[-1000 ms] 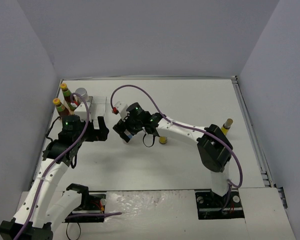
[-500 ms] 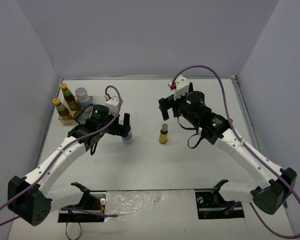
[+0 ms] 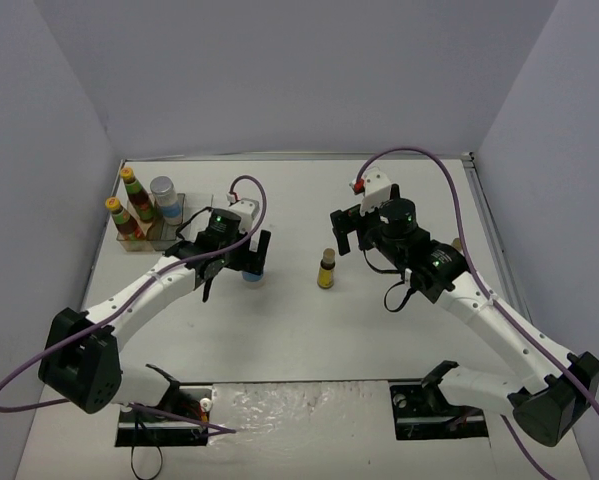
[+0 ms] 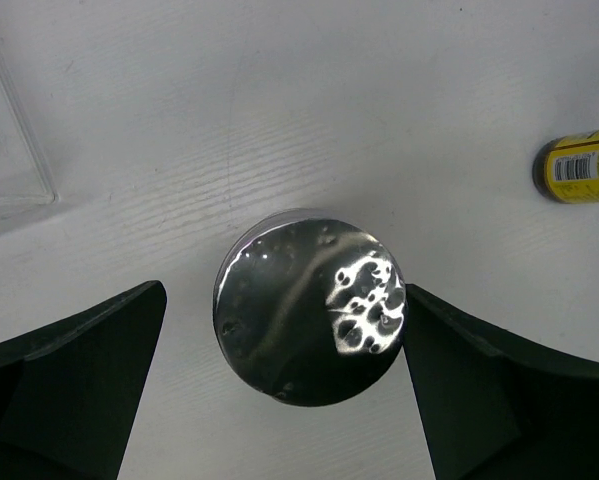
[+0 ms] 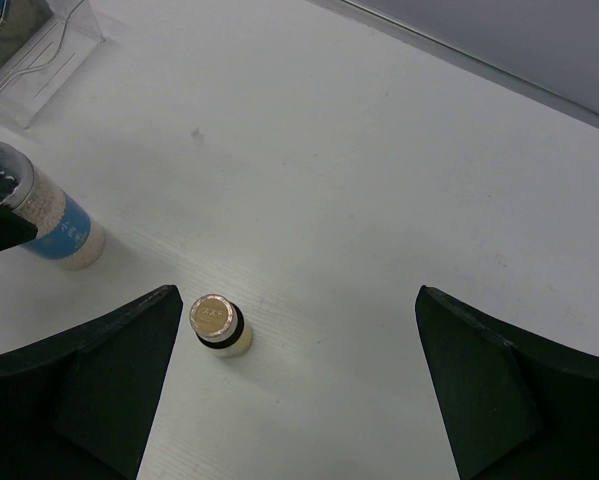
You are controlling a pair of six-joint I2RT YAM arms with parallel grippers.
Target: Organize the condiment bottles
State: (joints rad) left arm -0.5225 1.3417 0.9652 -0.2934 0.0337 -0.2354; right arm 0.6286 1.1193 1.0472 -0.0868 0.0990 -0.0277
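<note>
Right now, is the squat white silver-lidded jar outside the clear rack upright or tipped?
Upright: the squat white jar shows its silver lid straight from above; the right wrist view shows it standing on its base.

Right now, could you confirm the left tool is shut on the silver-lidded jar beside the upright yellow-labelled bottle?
Not quite: the left tool is open, straddling the silver-lidded jar rather than shut on it, as the left wrist view shows.

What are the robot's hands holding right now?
Nothing. The left gripper stands open on either side of the silver-lidded jar, not gripping it; the right gripper hangs open near the tiny bottle.
</note>
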